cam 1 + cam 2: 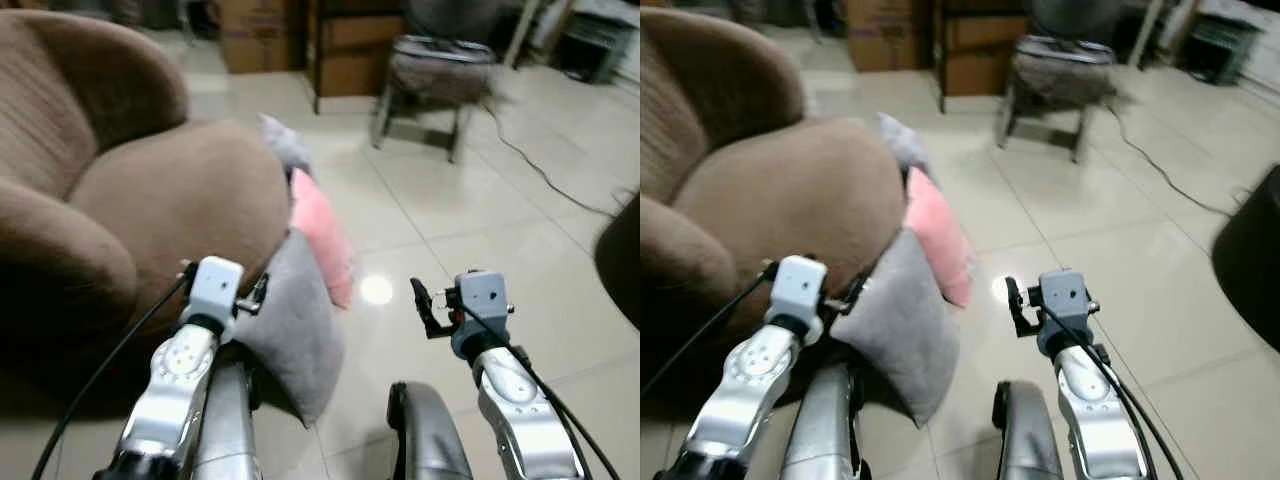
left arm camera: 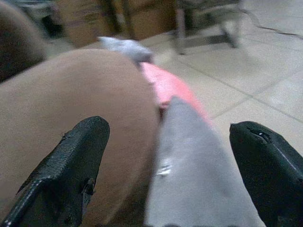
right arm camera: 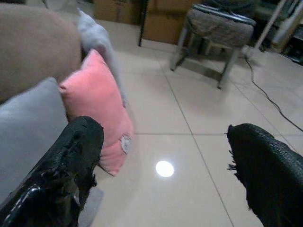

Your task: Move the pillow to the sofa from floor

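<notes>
Three pillows lean on the floor against the front of a brown sofa [image 1: 150, 190]: a grey pillow [image 1: 297, 330] nearest me, a pink pillow [image 1: 322, 232] behind it, and a pale grey pillow [image 1: 283, 142] farthest back. My left gripper [image 2: 170, 165] is open and held right over the top edge of the near grey pillow [image 2: 194, 179], one finger on each side. My right gripper [image 3: 165, 175] is open over bare floor to the right of the pillows, with the pink pillow [image 3: 99, 109] well off to its left.
A stool with a dark cushion [image 1: 440, 70] stands on the tiled floor ahead. Brown cabinets and boxes [image 1: 300, 40] line the back wall. A cable [image 1: 540, 165] runs across the floor on the right. A dark object [image 1: 620, 255] sits at the right edge.
</notes>
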{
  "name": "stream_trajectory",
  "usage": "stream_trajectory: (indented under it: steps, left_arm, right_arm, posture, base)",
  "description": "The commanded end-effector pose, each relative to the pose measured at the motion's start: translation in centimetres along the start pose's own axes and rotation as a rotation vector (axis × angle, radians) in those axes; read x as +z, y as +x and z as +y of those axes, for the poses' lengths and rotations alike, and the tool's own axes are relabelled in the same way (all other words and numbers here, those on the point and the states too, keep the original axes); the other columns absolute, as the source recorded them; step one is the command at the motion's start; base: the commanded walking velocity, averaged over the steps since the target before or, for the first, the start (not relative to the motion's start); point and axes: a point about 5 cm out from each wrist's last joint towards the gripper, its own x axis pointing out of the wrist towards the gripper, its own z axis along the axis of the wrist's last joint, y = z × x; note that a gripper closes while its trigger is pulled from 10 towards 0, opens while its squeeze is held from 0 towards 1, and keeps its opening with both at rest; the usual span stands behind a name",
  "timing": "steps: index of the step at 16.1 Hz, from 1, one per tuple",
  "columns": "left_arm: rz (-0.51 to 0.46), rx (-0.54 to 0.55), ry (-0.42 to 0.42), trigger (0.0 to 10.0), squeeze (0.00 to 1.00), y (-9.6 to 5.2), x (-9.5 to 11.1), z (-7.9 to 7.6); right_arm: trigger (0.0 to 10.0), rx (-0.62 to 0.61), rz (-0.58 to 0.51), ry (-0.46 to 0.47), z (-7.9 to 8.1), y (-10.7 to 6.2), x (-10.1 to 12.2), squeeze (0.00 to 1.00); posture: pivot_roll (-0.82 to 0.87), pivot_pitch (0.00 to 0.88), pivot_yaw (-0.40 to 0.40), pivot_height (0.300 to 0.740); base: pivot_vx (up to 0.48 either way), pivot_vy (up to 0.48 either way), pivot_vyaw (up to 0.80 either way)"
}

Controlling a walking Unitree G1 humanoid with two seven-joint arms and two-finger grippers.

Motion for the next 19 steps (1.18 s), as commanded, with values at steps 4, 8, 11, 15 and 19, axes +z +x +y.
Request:
stream_trajectory:
  steps: [4,8,11,15,19]
  left_arm:
    - [0.073,-0.069,-0.063,10.0,1.0,1.9,-0.9,-0.2]
    - [0.178,-0.016,-0.166,10.0,1.0,3.8,-2.5,0.5]
    - [0.275,0.006,-0.201,10.0,0.0,4.6,-4.3,0.3]
    - [0.321,0.098,-0.19,10.0,0.0,4.9,-5.0,1.9]
    - [0.326,0.132,-0.108,10.0,0.0,4.5,-5.5,3.1]
  right_arm:
    - [10.0,0.071,-0.002,-0.032,-0.3,-0.2,0.6,0.0]
    - [10.0,0.236,-0.019,-0.03,-0.3,-0.2,2.3,0.0]
    - [10.0,0.35,-0.006,-0.061,-0.5,-0.6,3.4,0.0]
    - [10.0,0.677,0.028,-0.13,0.1,-2.9,5.4,0.0]
    - [10.0,0.718,0.059,-0.153,-0.7,-4.7,6.4,0.0]
  posture:
    - [-0.08,0.0,-0.02,0.527]
    - [-0.11,0.0,-0.034,0.527]
    - [-0.16,0.0,-0.05,0.527]
    - [-0.22,0.059,-0.074,0.527]
    - [-0.25,0.132,-0.094,0.527]
  base:
    - [0.0,0.0,0.0]
    - [0.0,0.0,0.0]
    - [0.0,0.0,0.0]
    - [0.0,0.0,0.0]
    - [0.0,0.0,0.0]
